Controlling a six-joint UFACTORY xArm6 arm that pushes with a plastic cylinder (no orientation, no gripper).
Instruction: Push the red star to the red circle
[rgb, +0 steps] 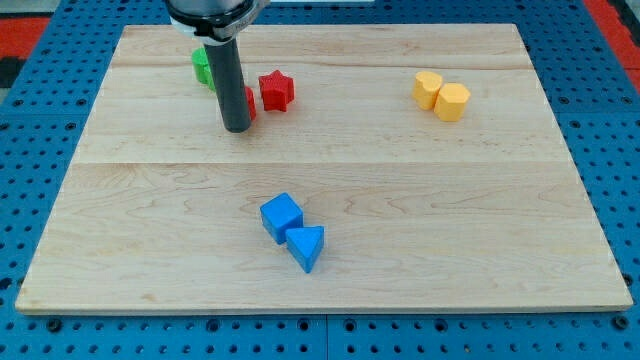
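The red star (276, 90) lies on the wooden board near the view's top, left of centre. The red circle (249, 103) sits just left of it, mostly hidden behind my rod; only its right edge shows. My tip (237, 128) rests on the board just below and left of the red circle, and left of the red star. The star and the circle look almost touching; a narrow gap may remain.
A green block (202, 66) sits behind the rod at the view's top left, partly hidden. Two yellow blocks (441, 96) lie together at the top right. A blue cube (281, 216) and a blue triangle (307, 247) touch below the centre. The board (480, 220) ends near every edge of the view.
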